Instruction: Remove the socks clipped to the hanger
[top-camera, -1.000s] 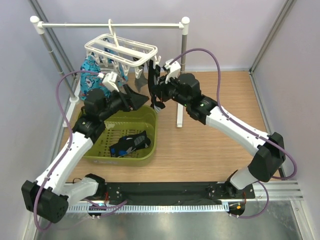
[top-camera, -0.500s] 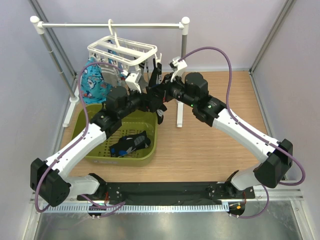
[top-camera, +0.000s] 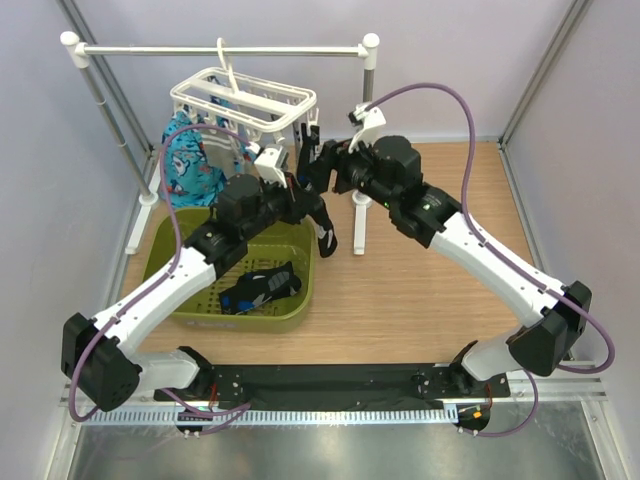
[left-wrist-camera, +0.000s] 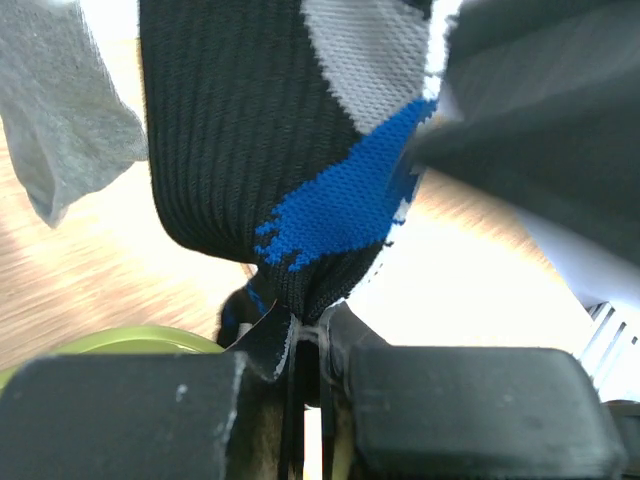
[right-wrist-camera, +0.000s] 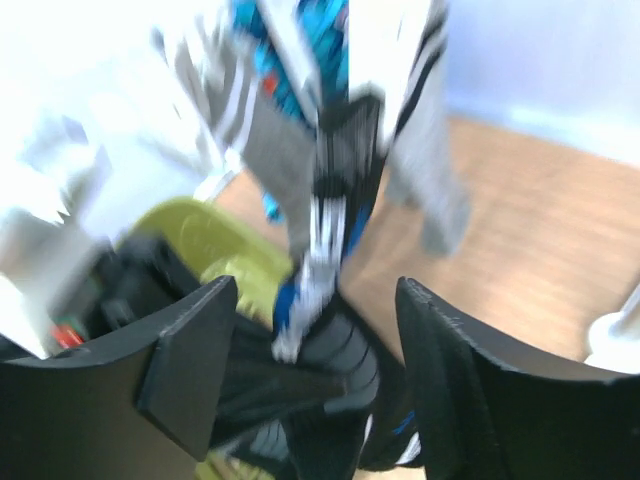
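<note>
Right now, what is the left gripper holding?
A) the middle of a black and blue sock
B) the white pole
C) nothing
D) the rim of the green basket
A: in the left wrist view, the left gripper is shut on the middle of the black and blue sock.

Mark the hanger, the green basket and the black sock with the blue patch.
hanger (top-camera: 243, 98), top view, on its white grid frame.
green basket (top-camera: 215, 318), top view, on its near wall.
black sock (left-wrist-camera: 270, 140), left wrist view, on the ribbed black fabric above the blue patch.
</note>
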